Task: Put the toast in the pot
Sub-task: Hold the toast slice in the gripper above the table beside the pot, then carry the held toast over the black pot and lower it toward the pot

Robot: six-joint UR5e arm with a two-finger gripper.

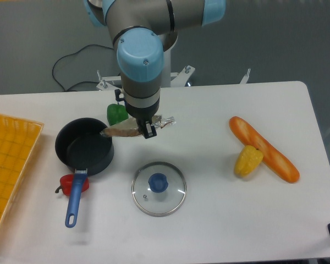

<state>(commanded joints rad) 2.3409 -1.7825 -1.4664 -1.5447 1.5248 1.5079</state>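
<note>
Claw (pixel 147 127) clamped on toast (pixel 124 130), slice held on edge, lifted above worktop (pixel 220 220). Toast's left corner over right rim of pot (pixel 83 147). Pot on worktop, blue handle pointing toward camera. Green pepper (pixel 116 114) behind claw. Red pepper (pixel 74 185) touching handle. Glass lid (pixel 159 188) near pot. Baguette (pixel 264 149) and corn (pixel 248 160) far right.

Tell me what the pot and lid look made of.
Pot: looks like matte black coated metal, no glare on its walls; the blue handle looks plastic. Lid: clear glass, since the table shows through, with a shiny metal-looking rim and a blue, likely plastic, knob.
</note>
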